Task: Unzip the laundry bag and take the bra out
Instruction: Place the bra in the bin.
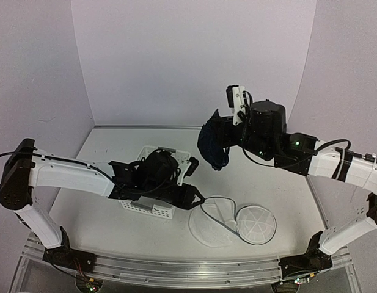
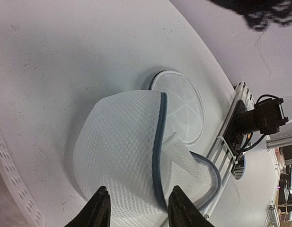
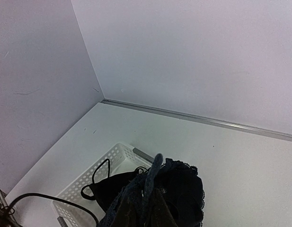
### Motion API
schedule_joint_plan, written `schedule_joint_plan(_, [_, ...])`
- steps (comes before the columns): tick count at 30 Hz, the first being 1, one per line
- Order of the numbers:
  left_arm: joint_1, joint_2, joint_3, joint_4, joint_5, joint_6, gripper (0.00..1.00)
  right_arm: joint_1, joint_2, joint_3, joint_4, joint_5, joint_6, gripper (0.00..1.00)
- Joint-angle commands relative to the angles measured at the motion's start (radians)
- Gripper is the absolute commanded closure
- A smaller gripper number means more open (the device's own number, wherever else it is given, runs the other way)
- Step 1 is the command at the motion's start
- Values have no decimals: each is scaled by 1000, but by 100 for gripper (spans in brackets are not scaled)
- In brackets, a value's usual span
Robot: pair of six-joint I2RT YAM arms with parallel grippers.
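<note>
The laundry bag (image 1: 228,226), white mesh with a thin dark rim, lies open and slumped on the table at front centre, its round flat end panel (image 1: 256,224) beside it. In the left wrist view the bag (image 2: 122,146) fills the space just beyond my left gripper (image 2: 138,208), whose jaws stand apart with nothing pinched. That gripper (image 1: 197,198) sits at the bag's left edge. The black bra (image 1: 212,143) hangs in the air from my right gripper (image 1: 223,137), raised above the table. Seen from the right wrist, the gripper (image 3: 148,208) is shut on the bra (image 3: 183,194), whose straps dangle.
A white plastic lattice basket (image 1: 153,209) stands under my left forearm, left of the bag; it lies below the hanging bra in the right wrist view (image 3: 112,158). White walls close the back and sides. A metal rail (image 1: 176,268) runs along the near edge.
</note>
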Motion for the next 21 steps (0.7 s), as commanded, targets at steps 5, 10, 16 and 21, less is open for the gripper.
schedule_joint_plan(5, [-4, -263, -115, 10, -44, 70, 52, -3, 148, 171, 91, -35, -50, 100])
schedule_joint_plan(10, [-3, -388, -156, -37, -64, 109, 51, -2, 258, 259, 90, -94, -58, 100])
schedule_joint_plan(16, [-2, -584, -191, -115, -179, 172, 45, -7, 405, 363, 73, -162, -126, 100])
schedule_joint_plan(21, [0, -695, -173, -206, -276, 211, 43, -13, 544, 478, -5, -170, -175, 100])
